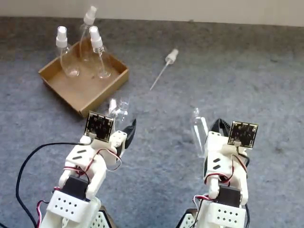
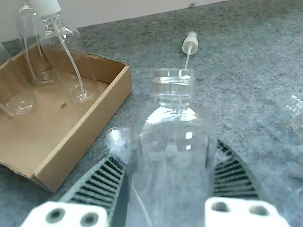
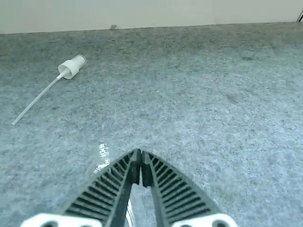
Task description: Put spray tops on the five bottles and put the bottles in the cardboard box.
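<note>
Two SO-101 arms work at a grey, carpet-like worktop [image 1: 266,71] that ends at a pale wall [image 1: 190,9] at 12 o'clock in the high view. The left gripper [image 2: 168,153] has its jaws clamped around a clear, uncapped bottle [image 2: 173,118], held upright with its open neck pointing away from the arm. Just beyond it at 10 o'clock sits the shallow cardboard box [image 1: 57,78]. Three clear bottles [image 1: 99,59] stand upright in the box's far corner, each fitted with a white spray top. A loose spray top [image 1: 171,56] lies on the carpet near 12 o'clock, well apart from both arms, its thin dip tube trailing toward 7 o'clock. The right gripper [image 3: 141,158] sits low over the worktop at 5 o'clock, its jaws pressed together with nothing between them. Just beside it, on the 9 o'clock side, a fifth bottle [image 1: 199,132] lies on its side without a top, neck toward 12 o'clock. Whether it touches the jaws cannot be told. A black cable [image 1: 26,161] loops from the left arm's base at 8 o'clock.
</note>
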